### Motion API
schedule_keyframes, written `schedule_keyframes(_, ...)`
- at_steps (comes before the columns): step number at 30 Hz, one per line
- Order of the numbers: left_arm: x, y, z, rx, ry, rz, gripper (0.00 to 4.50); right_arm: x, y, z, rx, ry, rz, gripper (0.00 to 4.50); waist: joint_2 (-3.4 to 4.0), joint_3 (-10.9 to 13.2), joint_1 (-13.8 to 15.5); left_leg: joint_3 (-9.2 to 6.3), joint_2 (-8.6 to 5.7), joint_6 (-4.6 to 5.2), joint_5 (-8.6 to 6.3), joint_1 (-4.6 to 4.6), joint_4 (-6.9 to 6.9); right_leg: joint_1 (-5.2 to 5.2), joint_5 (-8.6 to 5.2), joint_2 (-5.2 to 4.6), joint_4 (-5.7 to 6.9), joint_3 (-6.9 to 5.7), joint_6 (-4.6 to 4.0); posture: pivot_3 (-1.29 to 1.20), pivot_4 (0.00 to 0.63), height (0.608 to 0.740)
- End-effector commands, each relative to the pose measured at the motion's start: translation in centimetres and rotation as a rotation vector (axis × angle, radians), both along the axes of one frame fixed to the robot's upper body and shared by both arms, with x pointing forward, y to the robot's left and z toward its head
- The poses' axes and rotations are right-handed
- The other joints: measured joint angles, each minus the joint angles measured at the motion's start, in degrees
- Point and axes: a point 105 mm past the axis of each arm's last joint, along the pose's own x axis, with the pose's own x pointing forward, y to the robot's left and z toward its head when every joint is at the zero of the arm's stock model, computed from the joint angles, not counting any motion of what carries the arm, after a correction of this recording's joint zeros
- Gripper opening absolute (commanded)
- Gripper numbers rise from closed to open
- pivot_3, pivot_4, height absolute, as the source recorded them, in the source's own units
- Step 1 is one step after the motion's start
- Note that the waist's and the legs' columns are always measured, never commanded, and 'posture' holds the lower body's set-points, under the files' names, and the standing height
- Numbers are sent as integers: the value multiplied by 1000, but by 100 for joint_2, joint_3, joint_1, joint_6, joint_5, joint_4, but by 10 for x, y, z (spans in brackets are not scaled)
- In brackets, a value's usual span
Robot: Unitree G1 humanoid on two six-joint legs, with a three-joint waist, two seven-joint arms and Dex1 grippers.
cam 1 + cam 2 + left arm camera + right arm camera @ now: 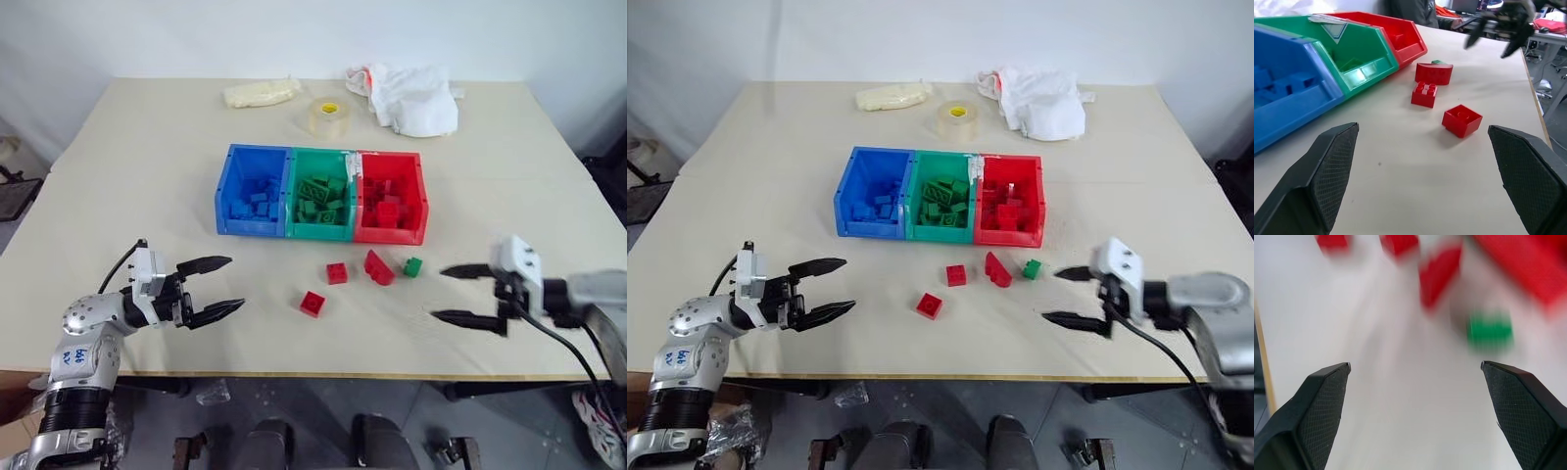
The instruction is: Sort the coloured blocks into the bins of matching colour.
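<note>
Jaws of both the left gripper [217,285] and right gripper [453,294] stand released, holding nothing; four blocks [337,273] lie on the table [147,176].

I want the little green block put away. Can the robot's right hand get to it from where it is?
Probably yes. The right hand is open and empty, and the small green studded plastic block lies on bare table just ahead of its fingertips, with the red wedge block on the block's far side.
</note>
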Motion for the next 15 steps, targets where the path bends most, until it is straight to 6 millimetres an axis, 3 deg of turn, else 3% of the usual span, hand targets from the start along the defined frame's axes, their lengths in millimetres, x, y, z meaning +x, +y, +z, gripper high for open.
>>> schedule_keyframes(1,2,1,9,17,-44,-14,4500,-1,-7,16,-8,-68,-28,4475,0,0,-16,2,0,0,0,3,0,1,0,0,1,2,0,0,150,740)
schedule_keyframes(6,4,-4,10,18,-51,-32,4500,14,6,9,29,-90,-44,4475,0,0,-35,9,6,0,1,6,1,0,0,4,1,4,1,0,150,740)
schedule_keyframes(9,4,-10,12,12,-60,-48,4500,34,23,3,58,-117,-40,4475,0,0,-28,5,6,0,1,6,4,1,0,4,1,3,0,0,150,740)
schedule_keyframes(15,1,-13,13,9,-69,-50,4500,70,39,-16,55,-109,-70,4475,0,0,-13,-6,-4,1,1,1,3,-3,1,-3,3,1,1,0,150,740)
